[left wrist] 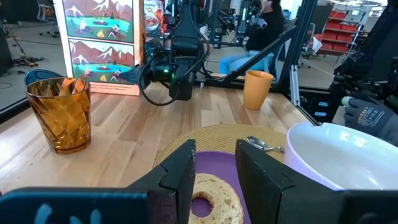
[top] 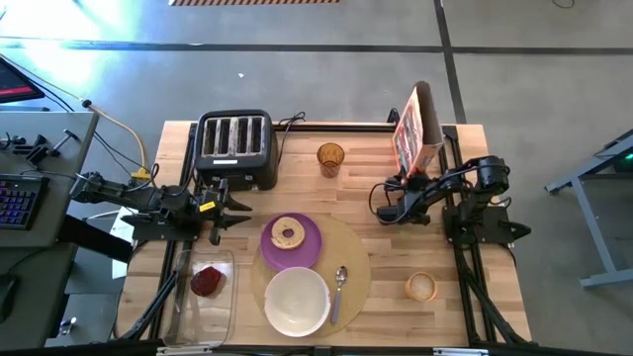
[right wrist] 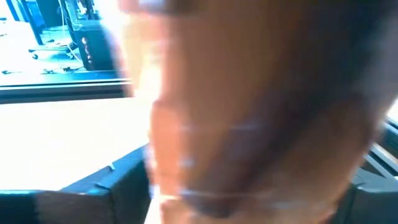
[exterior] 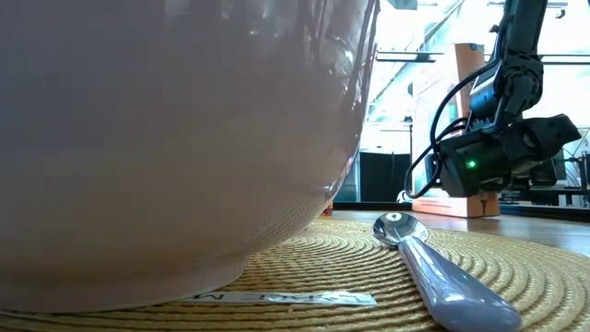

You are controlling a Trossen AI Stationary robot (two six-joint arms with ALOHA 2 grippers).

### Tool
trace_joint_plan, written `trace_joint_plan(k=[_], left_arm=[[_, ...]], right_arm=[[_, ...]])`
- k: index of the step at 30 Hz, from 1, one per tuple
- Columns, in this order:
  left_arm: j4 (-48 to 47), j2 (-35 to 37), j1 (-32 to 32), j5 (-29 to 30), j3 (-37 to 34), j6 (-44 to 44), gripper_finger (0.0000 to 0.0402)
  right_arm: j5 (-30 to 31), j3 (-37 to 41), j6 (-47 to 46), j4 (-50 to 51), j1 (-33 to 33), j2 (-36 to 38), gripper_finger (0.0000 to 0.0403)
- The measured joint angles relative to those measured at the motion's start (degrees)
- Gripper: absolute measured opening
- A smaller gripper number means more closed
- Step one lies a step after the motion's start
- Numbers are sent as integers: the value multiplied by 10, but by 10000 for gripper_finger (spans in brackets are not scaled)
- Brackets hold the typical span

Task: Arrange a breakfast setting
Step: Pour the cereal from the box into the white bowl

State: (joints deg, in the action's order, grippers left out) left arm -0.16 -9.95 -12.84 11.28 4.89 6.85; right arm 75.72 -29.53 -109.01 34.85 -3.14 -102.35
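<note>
Reaching toward the cereal box at the table's back right edge, the right gripper has the box filling its wrist view, jaws apart around or just beside it; actual contact cannot be told. The step in hand looks like fetching cereal for the bowl, which sits empty on the placemat near the front edge, the spoon just beside it. Behind the bowl, the bagel lies on the purple plate. A red food piece rests in the clear container at the front left. The left gripper waits by the toaster, fingers narrowly apart, holding nothing. Next, the right jaws need a firm, square clamp on the box.
</note>
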Motion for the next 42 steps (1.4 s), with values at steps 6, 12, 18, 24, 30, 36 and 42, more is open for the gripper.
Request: trace_joint_plan(k=[6,12,18,24,30,36,42], left_arm=[[0,0,0,0,0,0,104],[0,0,0,0,0,0,104],[0,0,0,0,0,0,104],[0,0,0,0,0,0,104],[0,0,0,0,0,0,104],[0,0,0,0,0,0,104],[0,0,0,0,0,0,104]], right_arm=[[-11,0,0,0,0,0,245],[-20,-1,-4,0,1,0,196],[-22,-1,-5,0,2,0,166],[-33,-2,-5,4,5,6,162],[-56,-1,-4,32,18,38,161],[-74,-1,0,63,31,68,161],[-85,-1,0,84,49,101,161]])
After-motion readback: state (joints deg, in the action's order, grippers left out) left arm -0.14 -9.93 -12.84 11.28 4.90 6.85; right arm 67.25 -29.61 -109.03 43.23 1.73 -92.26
